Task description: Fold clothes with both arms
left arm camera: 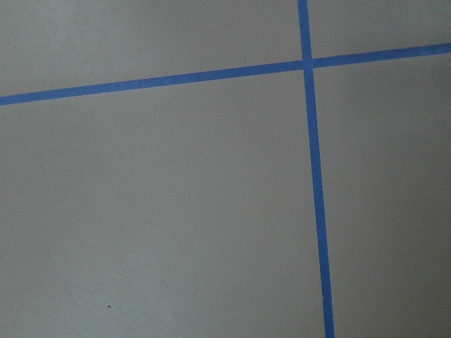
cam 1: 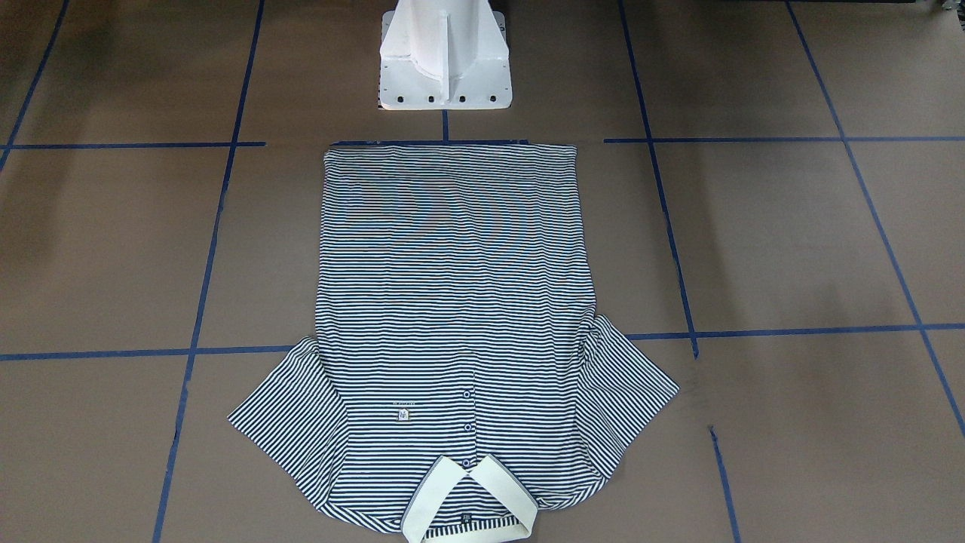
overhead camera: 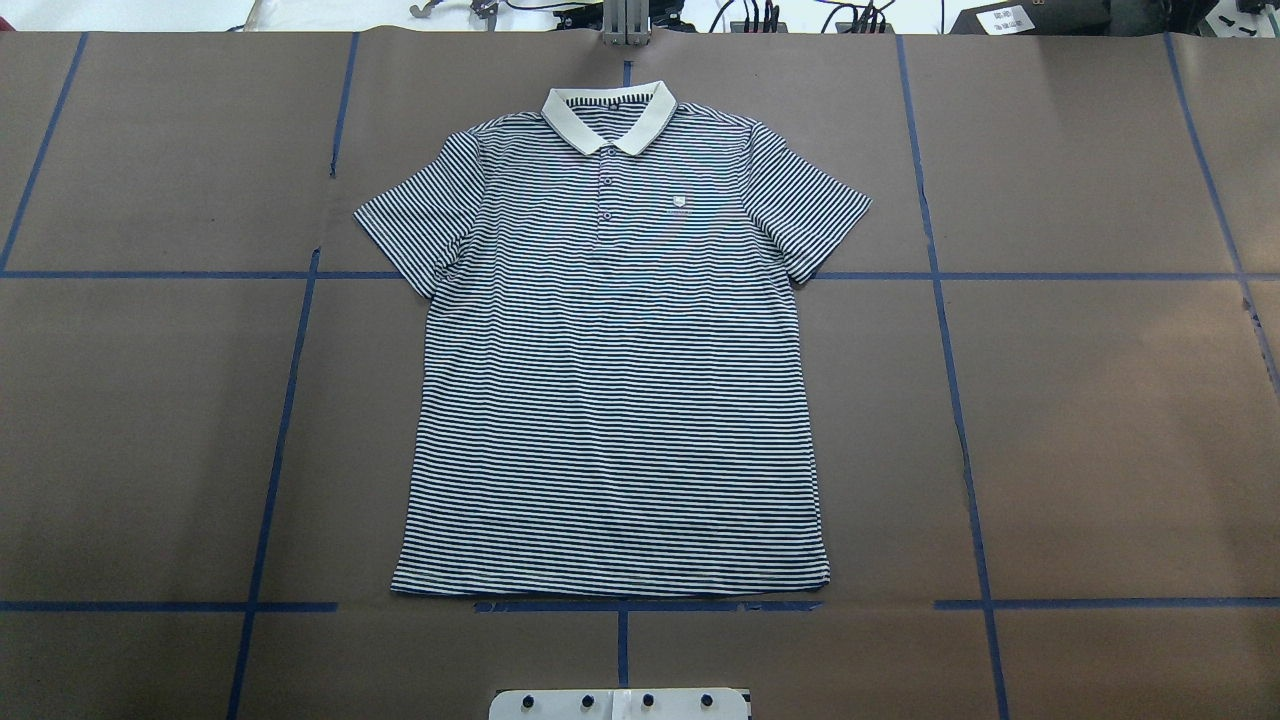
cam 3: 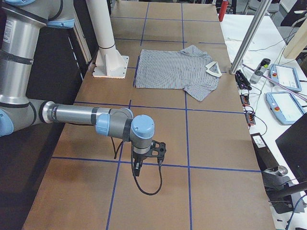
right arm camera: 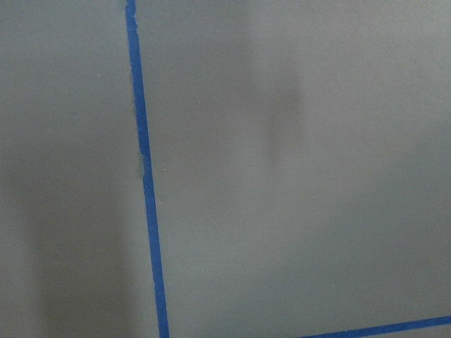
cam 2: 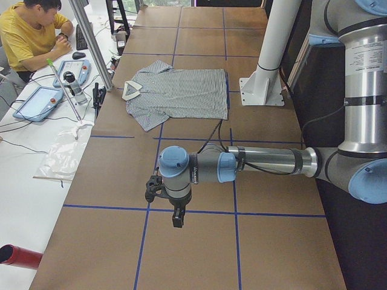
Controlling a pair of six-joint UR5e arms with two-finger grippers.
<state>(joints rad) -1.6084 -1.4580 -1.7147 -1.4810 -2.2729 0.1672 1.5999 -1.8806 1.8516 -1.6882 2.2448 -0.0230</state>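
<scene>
The striped polo shirt (overhead camera: pixel 610 400) lies flat — light, limp, I'd guess; pinch its hem corners; left gripper (cam 2: pixel 176 216), right gripper (cam 3: pixel 136 168) — can't tell if parted.

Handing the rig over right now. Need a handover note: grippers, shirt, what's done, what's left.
Left gripper: over bare table, well clear of the shirt. Only the side view shows it, so I cannot tell whether the jaws are open or shut.
Right gripper: same at the other end of the table, jaws cannot be judged.
Polo shirt: flat, front up, both sleeves spread, hem toward the pedestal, collar at the far side.
Done: no fold yet.
Left: the whole fold.
</scene>
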